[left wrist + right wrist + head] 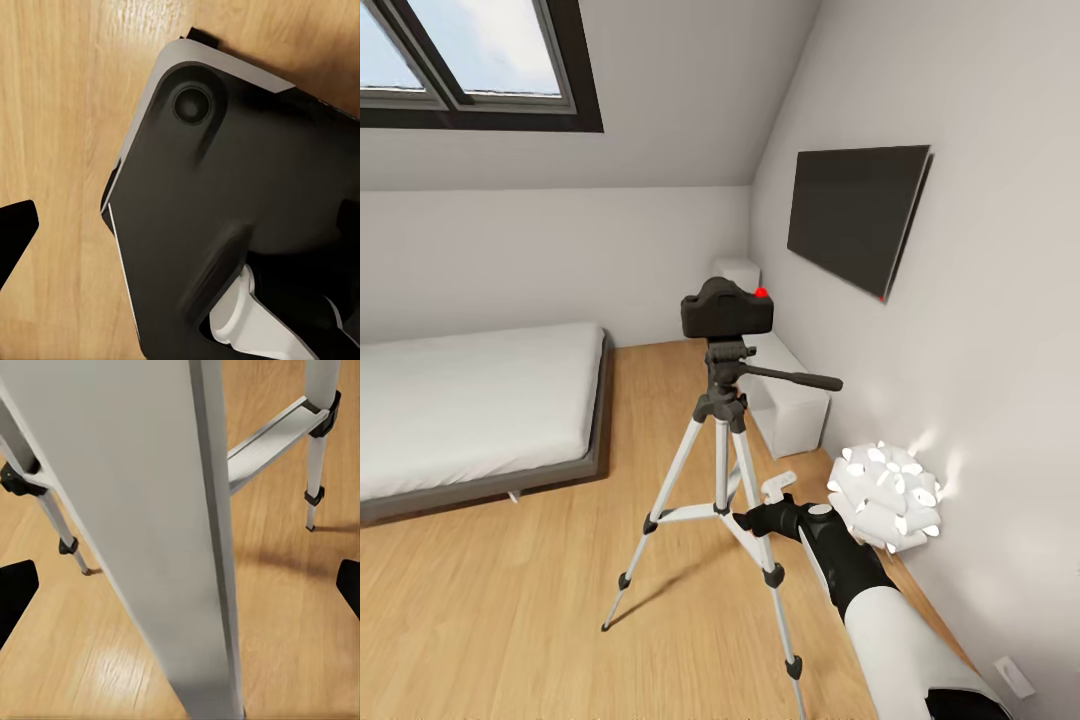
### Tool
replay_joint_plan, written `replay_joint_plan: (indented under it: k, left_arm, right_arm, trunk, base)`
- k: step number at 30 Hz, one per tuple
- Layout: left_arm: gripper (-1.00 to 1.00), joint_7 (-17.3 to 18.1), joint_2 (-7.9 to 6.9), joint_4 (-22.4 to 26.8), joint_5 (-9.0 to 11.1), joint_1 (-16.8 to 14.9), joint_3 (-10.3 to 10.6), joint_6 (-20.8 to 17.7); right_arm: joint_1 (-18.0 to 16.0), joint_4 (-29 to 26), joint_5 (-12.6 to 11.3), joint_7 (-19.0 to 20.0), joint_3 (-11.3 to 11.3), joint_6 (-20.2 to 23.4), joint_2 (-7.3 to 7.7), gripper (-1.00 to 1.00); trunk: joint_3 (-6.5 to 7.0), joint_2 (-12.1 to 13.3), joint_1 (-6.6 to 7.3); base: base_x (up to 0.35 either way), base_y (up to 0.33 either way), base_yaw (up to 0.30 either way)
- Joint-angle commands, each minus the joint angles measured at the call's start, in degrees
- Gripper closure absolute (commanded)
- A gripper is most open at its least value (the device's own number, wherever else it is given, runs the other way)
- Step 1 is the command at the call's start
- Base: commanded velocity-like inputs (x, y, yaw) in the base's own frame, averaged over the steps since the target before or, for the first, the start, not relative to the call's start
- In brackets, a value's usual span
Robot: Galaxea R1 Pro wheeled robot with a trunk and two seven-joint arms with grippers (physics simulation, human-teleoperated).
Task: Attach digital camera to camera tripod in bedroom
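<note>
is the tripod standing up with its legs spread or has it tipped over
Upright, legs spread. The camera tripod stands on the wood floor, three feet apart, with the digital camera on its head.

The digital camera [726,309] is black with a red dot; the camera tripod [718,470] has silver-white legs and black joints above the light wood floor [510,600].
</note>
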State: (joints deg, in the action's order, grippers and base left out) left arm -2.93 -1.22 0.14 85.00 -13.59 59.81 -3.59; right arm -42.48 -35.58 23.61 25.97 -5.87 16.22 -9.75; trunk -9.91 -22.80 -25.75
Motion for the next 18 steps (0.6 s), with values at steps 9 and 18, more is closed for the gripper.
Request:
replay_joint_plan:
  k: [9, 18]
  left_arm:
    - [-1.00, -0.2, -0.01, 0.0, 0.4, 0.0, 0.5, -0.2]
    - [-1.00, -0.2, -0.01, 0.0, 0.4, -0.1, 0.5, -0.2]
  right_arm:
    - [0.0, -0.1, 0.6, 0.4, -0.5, 0.2, -0.09, -1.00]
    - [-0.1, -0.2, 0.5, 0.1, -0.5, 0.3, -0.09, -1.00]
  trunk:
    - [-0.12, -0.1, -0.03]
    - [-0.12, -0.1, -0.03]
  base:
    - [-0.123, 0.000, 0.000]
    - [-0.330, 0.000, 0.000]
